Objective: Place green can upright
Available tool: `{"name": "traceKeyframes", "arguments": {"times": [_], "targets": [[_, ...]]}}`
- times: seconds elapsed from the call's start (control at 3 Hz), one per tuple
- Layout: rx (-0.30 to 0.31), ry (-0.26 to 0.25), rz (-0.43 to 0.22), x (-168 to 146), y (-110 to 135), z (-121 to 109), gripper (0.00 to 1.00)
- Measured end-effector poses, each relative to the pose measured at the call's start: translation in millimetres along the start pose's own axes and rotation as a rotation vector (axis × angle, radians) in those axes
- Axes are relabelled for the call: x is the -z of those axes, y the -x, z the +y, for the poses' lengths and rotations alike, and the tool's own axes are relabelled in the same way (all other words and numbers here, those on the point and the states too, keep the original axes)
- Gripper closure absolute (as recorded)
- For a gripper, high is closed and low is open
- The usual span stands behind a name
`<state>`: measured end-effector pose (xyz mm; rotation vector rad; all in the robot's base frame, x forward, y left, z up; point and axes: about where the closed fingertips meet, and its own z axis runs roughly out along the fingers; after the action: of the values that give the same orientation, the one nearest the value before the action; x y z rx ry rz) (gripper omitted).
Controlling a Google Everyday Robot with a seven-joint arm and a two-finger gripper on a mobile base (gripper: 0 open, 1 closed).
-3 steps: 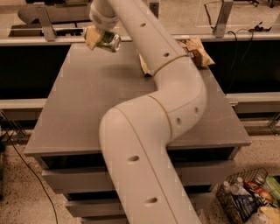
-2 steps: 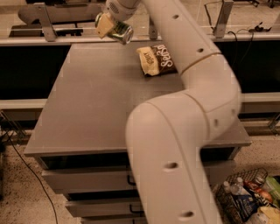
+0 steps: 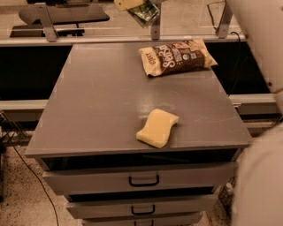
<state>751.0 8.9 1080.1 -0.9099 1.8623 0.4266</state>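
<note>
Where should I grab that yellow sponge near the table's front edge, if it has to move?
Pinch the yellow foam sponge across its narrower width, descending from above: it lies flat. The gripper is up at the far edge, holding the green aluminium can.

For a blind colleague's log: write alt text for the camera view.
At the top edge of the view, the gripper holds the green can tilted in the air, off the grey drawer cabinet. On the cabinet top lie a brown snack bag and a yellow sponge.
</note>
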Motion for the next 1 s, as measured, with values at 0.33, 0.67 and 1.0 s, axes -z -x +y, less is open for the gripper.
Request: {"name": "traceKeyframes", "arguments": {"times": [0.33,0.67,1.0], "targets": [[-0.026,0.050,-0.137,24,-9,24,1.00],[-0.057,0.058,-0.188,27,-27,32,1.00],[-0.059,0.056,-0.186,26,-27,32,1.00]]}}
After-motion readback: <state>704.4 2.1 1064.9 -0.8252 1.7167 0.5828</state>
